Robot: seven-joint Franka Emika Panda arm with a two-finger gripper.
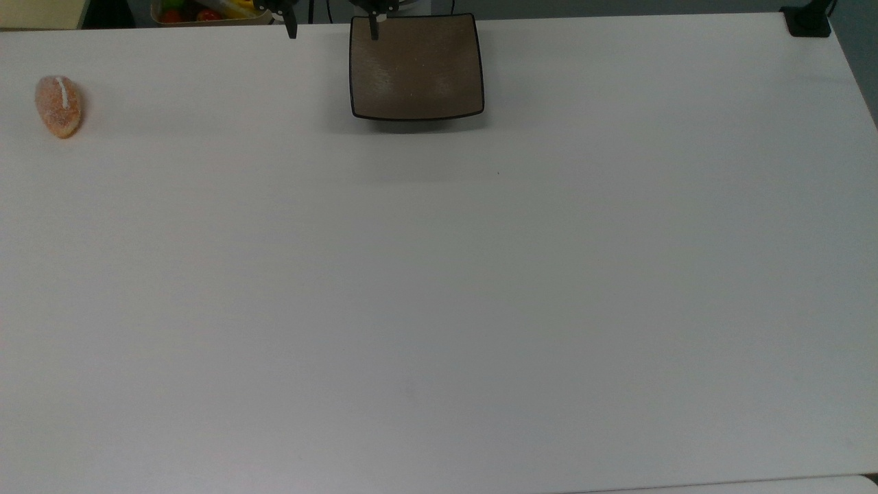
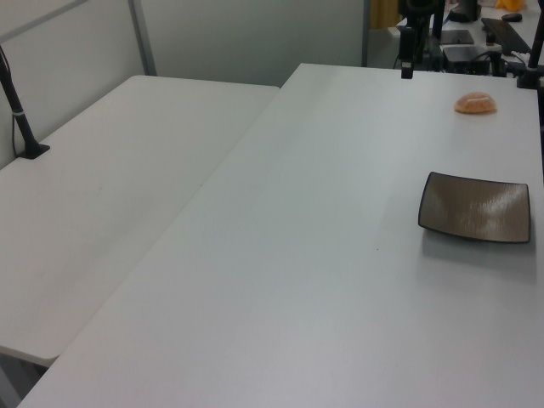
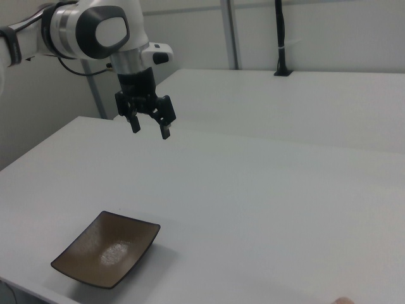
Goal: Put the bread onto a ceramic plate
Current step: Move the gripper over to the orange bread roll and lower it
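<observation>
Orange-brown bread (image 1: 59, 106) with pale speckles and a white stripe; brown, seemingly brushed, dark-rimmed plate (image 1: 416, 67); white table (image 1: 439, 288).

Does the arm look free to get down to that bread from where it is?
Probably yes. The bread lies alone on bare table, well apart from the plate. The gripper hangs above the table, jaws open and empty.

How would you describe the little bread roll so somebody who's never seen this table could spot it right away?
Start from the big white table and find the square brown ceramic plate near the far edge in the top view. Follow that edge to the top view's left: the small oval orange-brown bread roll lies alone on the bare tabletop, well apart from the plate. Its pale sugary crust and single white stripe set it apart.
</observation>
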